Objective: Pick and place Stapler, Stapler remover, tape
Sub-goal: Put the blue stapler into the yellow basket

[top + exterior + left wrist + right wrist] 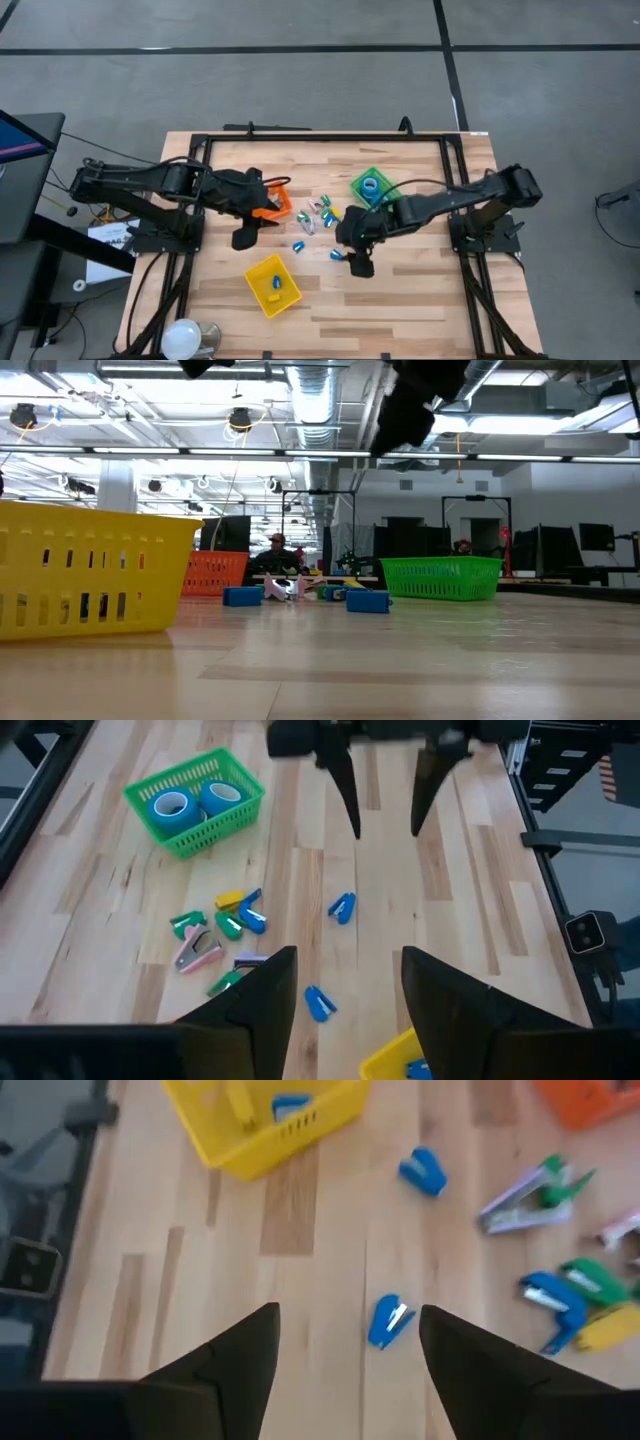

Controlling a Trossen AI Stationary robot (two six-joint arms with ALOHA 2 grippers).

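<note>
Right gripper (345, 1350) open, hovering over blue stapler (388, 1322), which lies right of yellow bin (262, 1120), in front of stapler pile. Probably next pick: centre the fingers astride it before descending. Left gripper (343, 995) open, empty.

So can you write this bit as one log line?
right gripper: jaws open over blue stapler | left gripper: open, empty | green basket: two tape rolls

high: straight down | low: tabletop level | wrists: angled down (both share yellow bin (262, 1120))
</note>
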